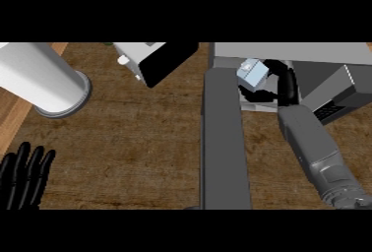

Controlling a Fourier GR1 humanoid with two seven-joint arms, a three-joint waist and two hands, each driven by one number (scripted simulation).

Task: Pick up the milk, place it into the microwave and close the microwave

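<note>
The right hand (285,78) is seen reaching into the open microwave (291,51), its black fingers curled around the milk (251,73), a small pale blue and white carton. The carton is held tilted, just inside the opening of the microwave, at the left part of the cavity, above the white floor of the oven. Whether the carton touches that floor cannot be told. The grey right forearm (320,157) is stretched from the lower right edge up to the oven. The microwave door (224,147) is swung wide open and is seen edge-on as a long grey slab, running from the oven's left corner down to the lower edge, just beside the forearm.

The left hand (25,177) is shown at the lower left edge, fingers straight and pointing up, at rest and holding nothing. A white cylinder (40,78) stands at the upper left of the brown counter (131,147). Between the cylinder and the microwave, a white and black appliance (156,59) is placed.
</note>
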